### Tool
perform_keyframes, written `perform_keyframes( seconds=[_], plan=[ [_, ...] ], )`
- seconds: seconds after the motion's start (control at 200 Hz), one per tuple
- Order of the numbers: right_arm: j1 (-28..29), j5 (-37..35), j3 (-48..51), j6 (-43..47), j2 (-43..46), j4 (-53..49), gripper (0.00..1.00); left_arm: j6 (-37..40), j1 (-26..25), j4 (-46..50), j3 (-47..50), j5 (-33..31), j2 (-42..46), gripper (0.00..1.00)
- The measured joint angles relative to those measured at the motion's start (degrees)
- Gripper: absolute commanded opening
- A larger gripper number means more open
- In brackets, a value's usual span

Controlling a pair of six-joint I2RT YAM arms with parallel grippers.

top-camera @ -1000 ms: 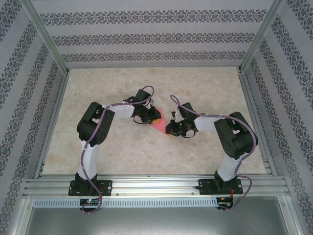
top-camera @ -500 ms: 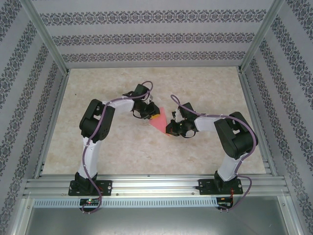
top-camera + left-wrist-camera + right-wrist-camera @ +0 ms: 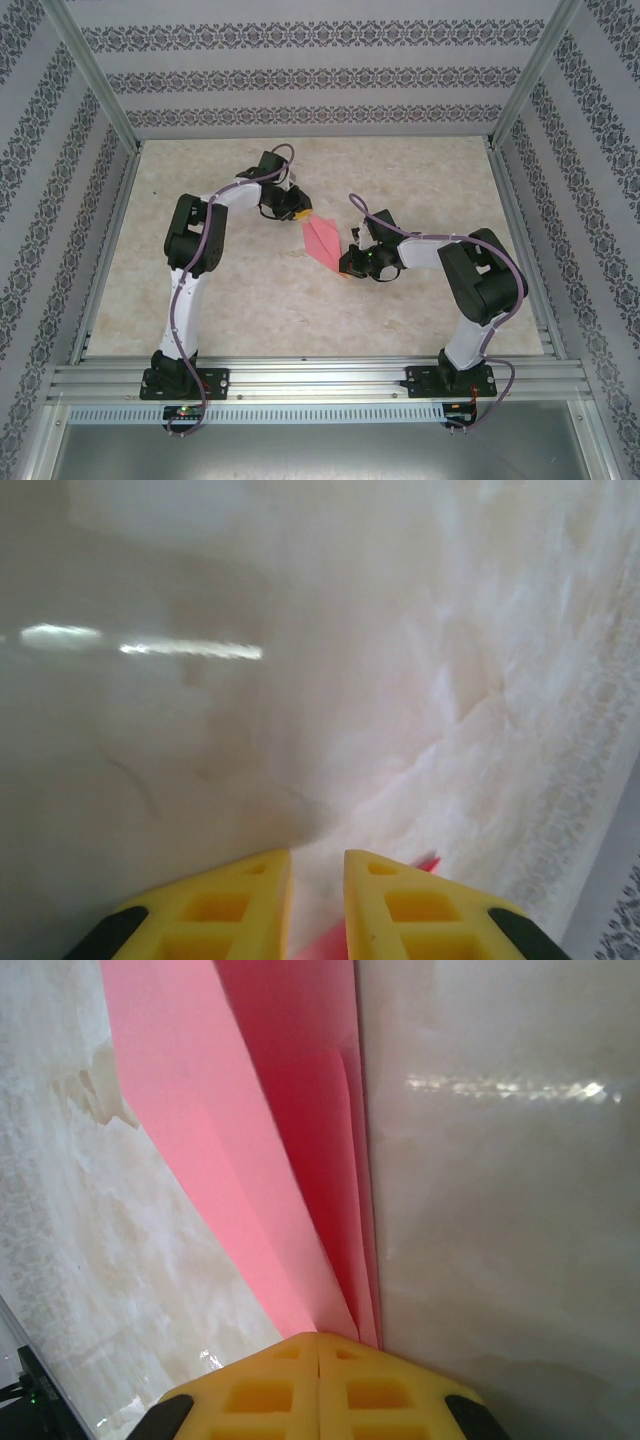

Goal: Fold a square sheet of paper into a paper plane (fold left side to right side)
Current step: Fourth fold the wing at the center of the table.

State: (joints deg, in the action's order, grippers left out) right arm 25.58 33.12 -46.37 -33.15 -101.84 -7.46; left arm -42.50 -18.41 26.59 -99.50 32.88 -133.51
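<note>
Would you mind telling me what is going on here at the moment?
Two robot arms are folding a pink sheet of paper on the table. The right gripper is shut on one end of the creased sheet; the left gripper sits at the opposite tip, fingers slightly apart, grip unclear.

Arms (image 3: 183,310) black-jointed, white-linked, purple cables (image 3: 206,393) along them; tool fingers (image 3: 265,1395) yellow with square cut-outs

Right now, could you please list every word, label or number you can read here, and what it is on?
None can be read. The pink paper is blank, the walls carry only an ornamental pattern, and the small board by the left arm's base is too small to tell.
</note>
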Motion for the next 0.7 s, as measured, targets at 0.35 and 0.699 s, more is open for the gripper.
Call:
perform_keyframes(
  seconds=[0.35,0.699],
  plan=[
    [-0.24,-0.07,-0.28,0.24,0.44,-1.90,0.07,1.49,0.11,-3.21,18.18,-2.49,19.21,0.24],
    [-0.24,-0.17,-0.52,0.28,0.42,-2.58,0.07,-1.33,-12.81,-12.35,22.08,2.03,18.01,0.24]
  ],
)
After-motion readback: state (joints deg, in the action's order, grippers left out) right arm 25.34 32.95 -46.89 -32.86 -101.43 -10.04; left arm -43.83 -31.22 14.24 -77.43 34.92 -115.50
